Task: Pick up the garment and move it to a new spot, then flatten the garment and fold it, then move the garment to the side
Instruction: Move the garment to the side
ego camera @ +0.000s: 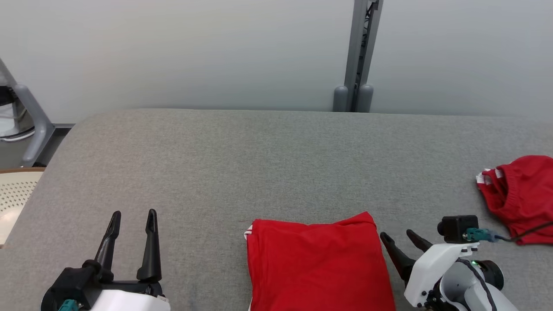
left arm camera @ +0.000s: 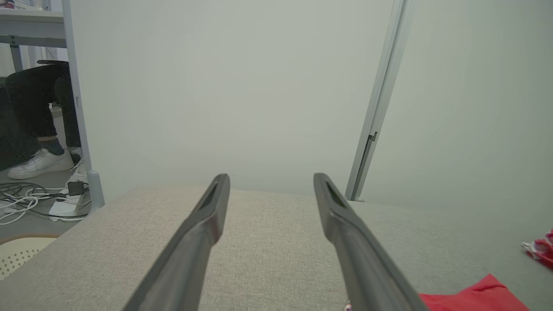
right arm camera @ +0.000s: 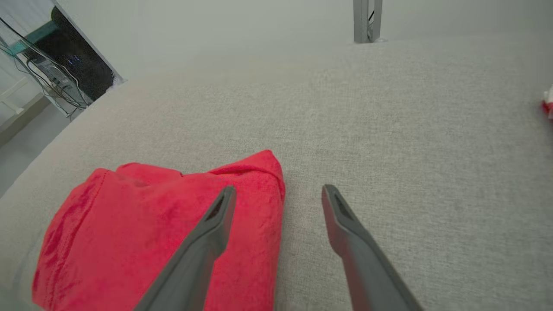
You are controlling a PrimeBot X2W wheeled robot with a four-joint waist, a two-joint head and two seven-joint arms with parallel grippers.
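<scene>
On the tabletop (ego camera: 259, 164), the folded red garment (ego camera: 317, 263) is lying | my left claw (ego camera: 134, 213) is hovering released | my right claw (ego camera: 396, 233) is hovering released beside it

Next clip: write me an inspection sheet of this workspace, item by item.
Surface: grey cloth-covered table, flat.
Job's things: folded red garment at the near edge, centre.
Clutter: crumpled red garment at the right edge.
Grippers: left gripper open above bare cloth; right gripper open at the folded garment's right edge, holding nothing.
Cables: dark cable from the right wrist crosses the crumpled garment; white cables on the floor.
Surroundings: pale partition wall, grey post, a person's legs and white shoes.
</scene>
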